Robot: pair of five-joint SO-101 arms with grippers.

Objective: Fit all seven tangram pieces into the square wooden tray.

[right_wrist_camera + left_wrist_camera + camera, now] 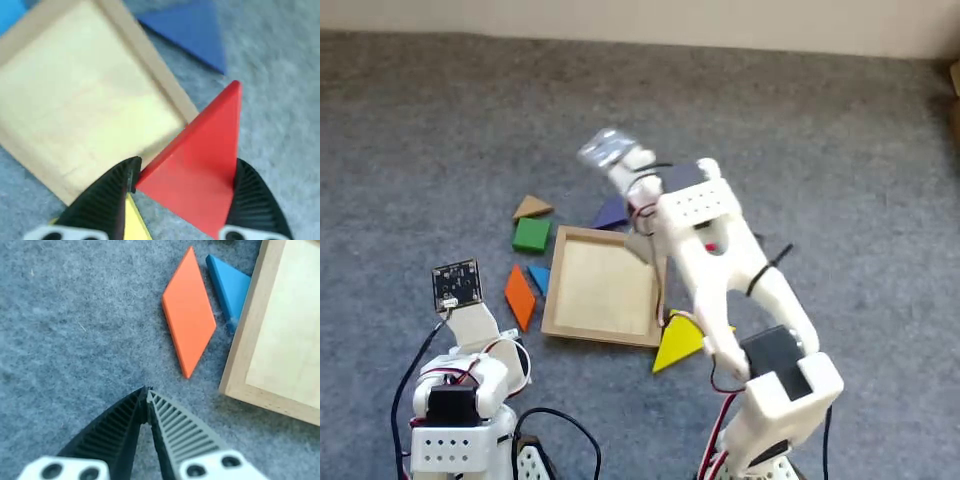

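The square wooden tray (560,300) lies mid-table with nothing in it. My right gripper (185,170) is shut on a red triangle (200,165), held just over the tray's far right corner (175,100); in the high view that gripper (640,244) is at the same corner. A dark blue triangle (612,213) lies beyond the tray and a yellow triangle (678,342) at its near right corner. An orange parallelogram (189,332) and a small blue triangle (230,287) lie left of the tray (250,340). My left gripper (146,395) is shut and holds nothing, over carpet near the orange piece.
A green square (531,234) and a tan triangle (532,207) lie on the grey carpet at the tray's far left. The right arm (720,270) stretches over the tray's right side. Open carpet extends to the left and far side.
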